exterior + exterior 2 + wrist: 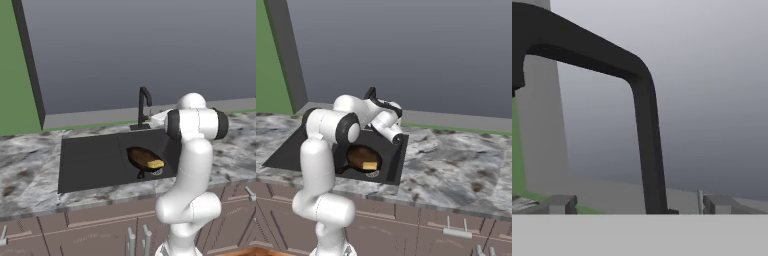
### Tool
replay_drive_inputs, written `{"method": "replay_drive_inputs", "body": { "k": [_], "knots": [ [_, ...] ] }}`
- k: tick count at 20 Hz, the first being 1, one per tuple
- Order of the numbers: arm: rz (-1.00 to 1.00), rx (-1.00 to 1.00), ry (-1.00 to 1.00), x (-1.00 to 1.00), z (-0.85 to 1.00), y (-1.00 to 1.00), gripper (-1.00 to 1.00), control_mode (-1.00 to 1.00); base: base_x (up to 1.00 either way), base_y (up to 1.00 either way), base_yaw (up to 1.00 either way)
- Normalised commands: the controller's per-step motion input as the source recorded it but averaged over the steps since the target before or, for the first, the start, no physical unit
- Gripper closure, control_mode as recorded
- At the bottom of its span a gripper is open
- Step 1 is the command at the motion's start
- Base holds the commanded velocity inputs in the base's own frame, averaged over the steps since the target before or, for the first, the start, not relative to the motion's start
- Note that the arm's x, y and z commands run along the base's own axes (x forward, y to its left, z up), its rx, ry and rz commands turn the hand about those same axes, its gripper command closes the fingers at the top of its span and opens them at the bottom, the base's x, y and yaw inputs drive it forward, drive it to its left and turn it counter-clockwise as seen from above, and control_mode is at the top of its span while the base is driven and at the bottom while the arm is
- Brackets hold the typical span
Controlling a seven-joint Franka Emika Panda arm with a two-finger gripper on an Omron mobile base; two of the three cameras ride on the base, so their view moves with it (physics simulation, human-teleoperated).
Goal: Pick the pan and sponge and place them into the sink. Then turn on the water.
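The black sink (90,160) is set into the marble counter. In its right basin lies the dark pan (141,156) with its reddish-brown inside, and the yellow sponge (155,163) rests in the pan beside the metal drain (157,171). From the right the pan (362,157) and sponge (370,165) show just below my forearm. My gripper (376,101) is up at the black gooseneck faucet (144,106). In the hand view the gripper (639,205) is open, and the faucet (647,130) stands close ahead between the fingertips (559,204). No water stream shows.
A grey wall (150,45) with a low ledge runs right behind the faucet. Marble counter (456,160) stretches to the right of the sink, and the flat drainboard (85,150) takes the sink's left half. Cabinet drawers (100,225) sit below the counter edge.
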Motion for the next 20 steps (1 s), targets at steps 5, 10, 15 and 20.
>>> {"method": "replay_drive_inputs", "body": {
  "k": [5, 10, 15, 20],
  "knots": [
    [-0.06, 0.00, 0.00, 0.22, -0.10, -0.01, -1.00, -1.00, 0.00, 0.00, 0.00],
    [-0.05, 0.00, 0.00, 0.24, -0.07, -0.06, -1.00, -1.00, 0.00, 0.00, 0.00],
    [-0.04, 0.00, 0.01, 0.24, -0.06, -0.10, -1.00, -1.00, 0.00, 0.00, 0.00],
    [-0.03, 0.00, 0.01, 0.25, -0.06, -0.07, -1.00, -1.00, 0.00, 0.00, 0.00]
  ]
}}
